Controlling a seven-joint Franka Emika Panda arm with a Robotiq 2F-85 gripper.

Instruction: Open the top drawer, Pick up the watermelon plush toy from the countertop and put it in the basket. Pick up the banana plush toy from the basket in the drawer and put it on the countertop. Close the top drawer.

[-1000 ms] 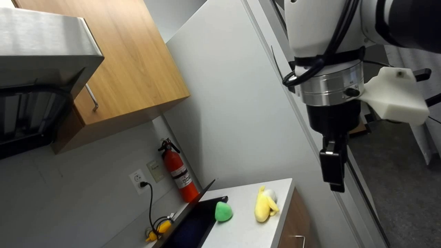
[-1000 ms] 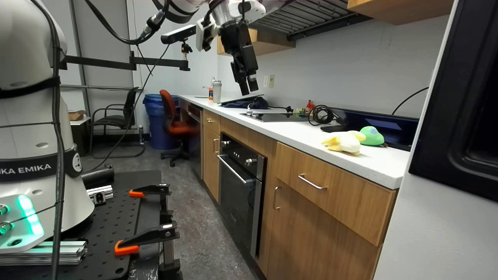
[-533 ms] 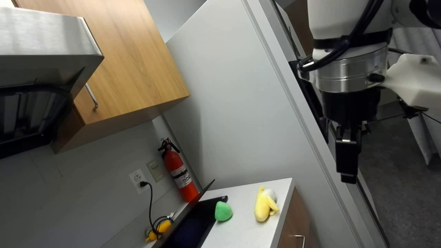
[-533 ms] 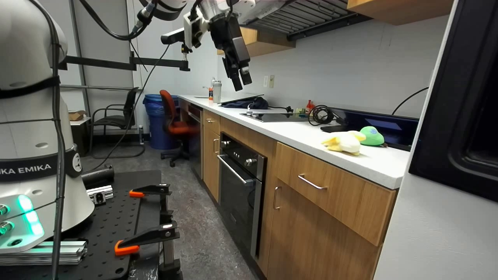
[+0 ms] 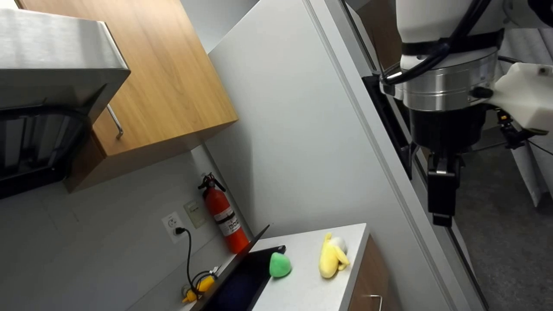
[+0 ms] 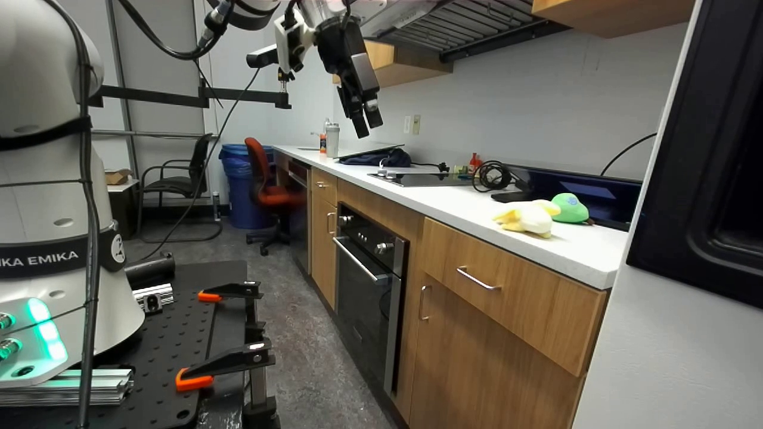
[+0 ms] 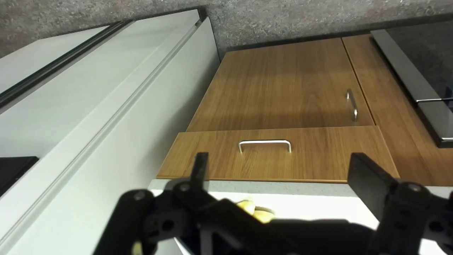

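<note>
White countertop (image 6: pixel 453 199) sits over the wooden top drawer (image 6: pixel 512 304); floor (image 6: pixel 322 357) grey, mottled. Banana plush toy (image 5: pixel 329 261) lies on the countertop near its front edge, green plush (image 5: pixel 280 265) farther back. Gripper (image 7: pixel 280 156) well above counter level, jaws spread wide.

In both exterior views the black, angular two-fingered gripper (image 6: pixel 367 123) points downward in mid-air; the wrist view shows its flat, dark fingers (image 7: pixel 370 184) spread wide apart. Directly above it, a silver, cylindrical metal wrist ring (image 5: pixel 445 88) meets the white, rounded robot arm (image 5: pixel 436 19). In an exterior view the broad, white base (image 6: pixel 110 307) stands upright, its lights (image 6: pixel 52 342) glowing green.
</note>
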